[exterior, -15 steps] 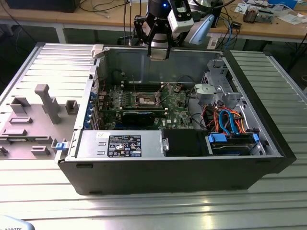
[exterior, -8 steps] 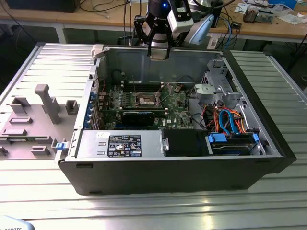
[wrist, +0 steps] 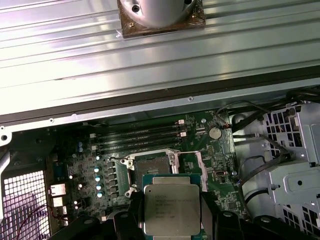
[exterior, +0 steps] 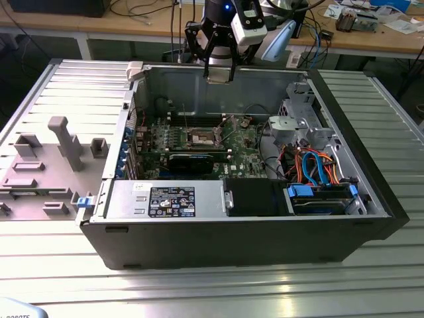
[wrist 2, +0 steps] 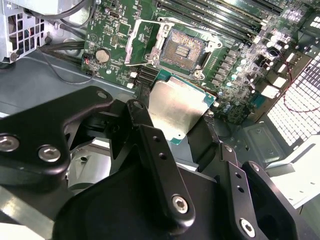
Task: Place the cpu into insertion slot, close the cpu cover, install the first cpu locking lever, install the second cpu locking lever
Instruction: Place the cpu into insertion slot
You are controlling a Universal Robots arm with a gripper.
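My gripper (exterior: 219,74) hangs above the open computer case, shut on the cpu (wrist 2: 175,112), a flat square chip with a silver-grey top. In both wrist views the black fingers (wrist 2: 140,117) press on two opposite edges of the cpu (wrist: 171,209). The insertion slot (wrist 2: 182,48) lies below on the green motherboard, its dark centre uncovered, and in the first wrist view the insertion slot (wrist: 150,167) sits just past the chip. The cpu cover (wrist 2: 144,42) stands swung open beside the socket. In the exterior view the insertion slot (exterior: 201,137) is well below the gripper.
Long memory slots (wrist: 140,137) run beside the socket. A long black card (exterior: 192,161) lies in front of it. A metal drive cage (exterior: 298,122) and orange and blue cables (exterior: 318,165) take up the exterior view's right. A grey fixture (exterior: 59,142) stands outside the case.
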